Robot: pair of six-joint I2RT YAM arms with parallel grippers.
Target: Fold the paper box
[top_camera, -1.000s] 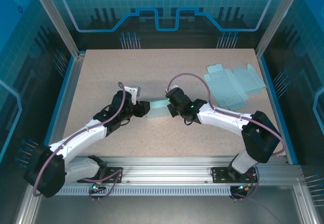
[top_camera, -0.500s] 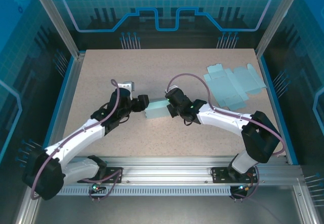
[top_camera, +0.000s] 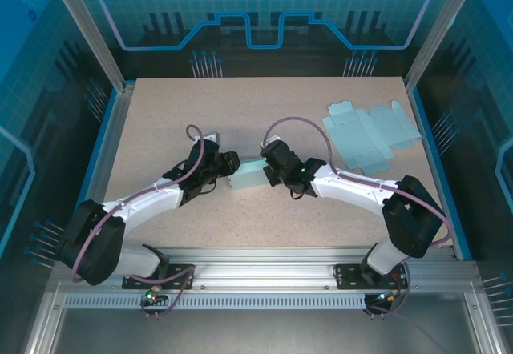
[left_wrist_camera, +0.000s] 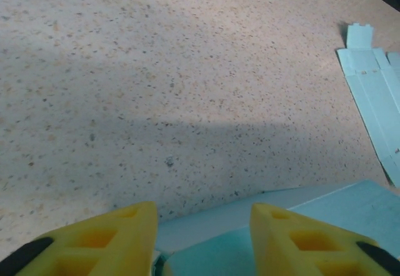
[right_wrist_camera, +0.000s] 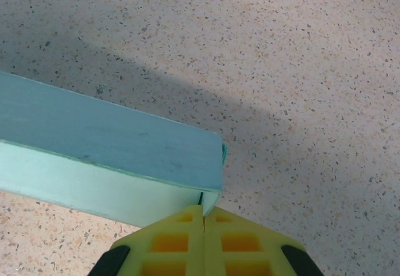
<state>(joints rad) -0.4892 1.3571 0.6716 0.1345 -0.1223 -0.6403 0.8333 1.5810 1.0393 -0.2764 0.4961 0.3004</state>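
Observation:
The paper box (top_camera: 248,176) is a pale teal carton lying on its side at the table's middle, between both grippers. My left gripper (top_camera: 232,164) sits at its left end. In the left wrist view its yellow fingers (left_wrist_camera: 125,232) stand apart, open, with the box (left_wrist_camera: 269,226) showing between and below them. My right gripper (top_camera: 268,170) is at the box's right end. In the right wrist view its fingertips (right_wrist_camera: 203,208) are shut tight together against the lower corner of the box (right_wrist_camera: 106,145), beside a dark slit at the end flap.
Several flat, unfolded teal box blanks (top_camera: 369,134) lie at the table's back right; one blank (left_wrist_camera: 372,82) shows at the right edge of the left wrist view. Blue frame rails border the speckled table (top_camera: 184,114).
My left gripper pulled back from the box with wider jaws, then came in again at the box's left end with narrower jaws. The right gripper stayed shut and in place.

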